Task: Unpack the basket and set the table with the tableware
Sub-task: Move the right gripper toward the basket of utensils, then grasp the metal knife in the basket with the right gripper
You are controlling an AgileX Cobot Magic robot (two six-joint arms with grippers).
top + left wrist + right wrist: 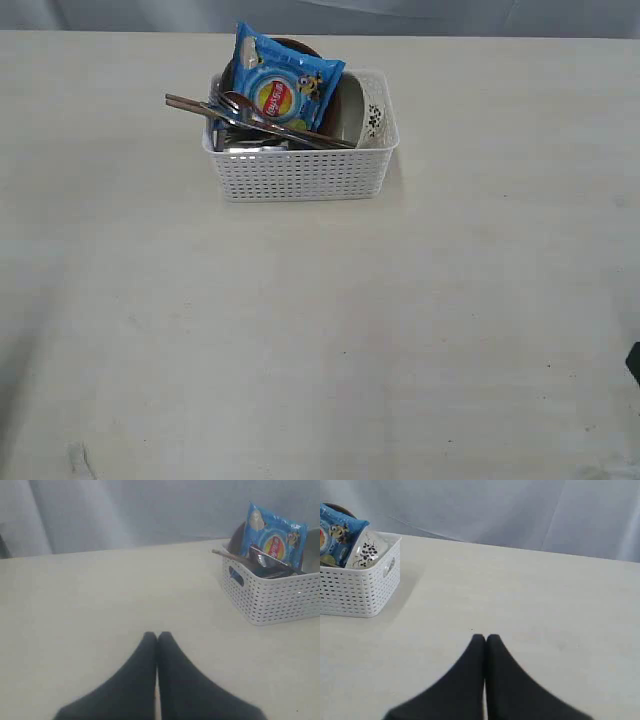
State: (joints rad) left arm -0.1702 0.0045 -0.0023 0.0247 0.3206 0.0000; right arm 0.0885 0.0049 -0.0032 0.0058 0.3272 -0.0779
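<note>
The white lattice basket (300,172) stands at the back middle of the beige table (320,330). It holds an off-white bowl (352,112), a reddish-brown plate (292,44) mostly behind a blue chip bag (283,85), and steel cutlery with chopsticks (250,118) sticking out over its left rim. The steel cup is hidden. My left gripper (157,636) is shut and empty, high over the table well short of the basket (272,597). My right gripper (485,638) is also shut and empty, far from the basket (357,587). Only a dark corner of one arm (634,362) shows in the exterior view.
The blue chip bag (272,537) leans upright in the basket over the tableware. A grey curtain (520,510) hangs behind the table's far edge. Bare tabletop stretches in front of and on both sides of the basket.
</note>
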